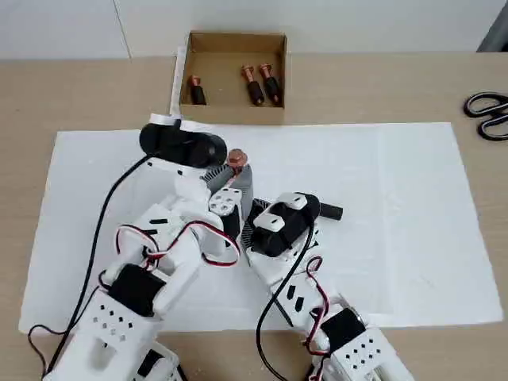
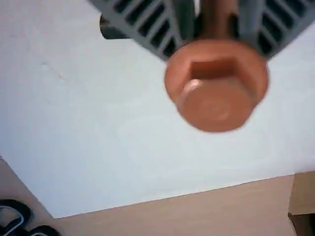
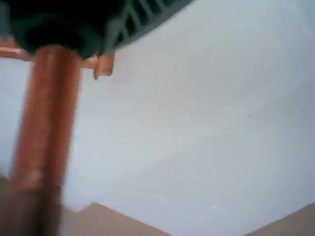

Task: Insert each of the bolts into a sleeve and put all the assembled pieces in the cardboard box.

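My left gripper (image 1: 234,171) is shut on a copper bolt (image 1: 236,159) above the white paper, near the table's middle. The left wrist view shows the bolt's hex head (image 2: 216,86) facing the camera between the grey ribbed fingers (image 2: 142,22). My right gripper (image 1: 250,222) sits right beside it, mostly hidden under its own wrist. A copper shaft (image 3: 47,123) runs past a dark ribbed part in the right wrist view. A black sleeve (image 1: 331,212) (image 2: 106,27) lies next to the right wrist. The cardboard box (image 1: 234,115) at the back holds three assembled pieces (image 1: 252,85).
A white paper sheet (image 1: 397,198) covers most of the table, with open room on its right half. Black scissors (image 1: 488,111) (image 2: 19,221) lie at the far right on bare wood. Cables trail from both arms near the front edge.
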### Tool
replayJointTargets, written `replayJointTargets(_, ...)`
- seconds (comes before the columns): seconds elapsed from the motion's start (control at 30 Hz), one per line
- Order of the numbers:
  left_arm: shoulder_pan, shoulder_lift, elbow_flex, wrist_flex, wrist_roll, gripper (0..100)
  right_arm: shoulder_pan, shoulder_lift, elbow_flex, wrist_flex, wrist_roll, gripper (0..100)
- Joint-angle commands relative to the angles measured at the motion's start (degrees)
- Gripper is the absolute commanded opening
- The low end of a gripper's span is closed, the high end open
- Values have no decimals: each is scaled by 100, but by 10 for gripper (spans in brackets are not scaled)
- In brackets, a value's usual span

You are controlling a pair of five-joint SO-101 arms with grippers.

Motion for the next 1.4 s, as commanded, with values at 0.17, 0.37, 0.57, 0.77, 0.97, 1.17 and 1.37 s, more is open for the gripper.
replayJointTargets(0.17,-70,-97,-48,-202,-53,6,4,-110,-35,-127,-26,4)
replayJointTargets(0.37,-62,-97,40,-229,-53,6,4,-110,-35,-127,-26,4)
replayJointTargets(0.57,-44,-88,110,-229,-53,6,4,-110,-35,-127,-26,4)
replayJointTargets(0.77,-44,-88,163,-334,-53,6,-4,-110,-35,-127,-26,4)
replayJointTargets(0.97,-35,-88,268,-440,-53,6,-4,-110,-35,-127,-26,4)
replayJointTargets(1.17,26,-88,259,-396,-35,6,-4,-110,-35,-127,-26,4)
replayJointTargets(1.37,114,-97,233,-193,-35,6,-4,-110,-35,-127,-26,4)
